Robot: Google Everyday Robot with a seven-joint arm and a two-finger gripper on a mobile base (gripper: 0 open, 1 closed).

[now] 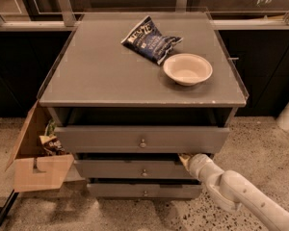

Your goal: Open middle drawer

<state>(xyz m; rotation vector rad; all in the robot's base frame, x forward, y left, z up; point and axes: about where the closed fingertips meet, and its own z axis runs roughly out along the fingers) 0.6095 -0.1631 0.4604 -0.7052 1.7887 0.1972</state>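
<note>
The grey cabinet has three drawers stacked at its front. The middle drawer (130, 169) has a flat grey front and a small round metal knob (144, 173) at its centre. It stands slightly out, with a dark gap above its front. My gripper (185, 160) is at the top edge of the middle drawer, towards its right end, just under the taller top drawer (106, 138). My white arm (241, 196) reaches in from the lower right. The shortest drawer (115, 190) lies at the bottom.
A blue chip bag (151, 38) and a beige bowl (187, 69) sit on the cabinet top (96, 66). An open cardboard box (36, 170) with wrappers stands on the floor at the cabinet's left. A speckled floor (260, 143) lies to the right.
</note>
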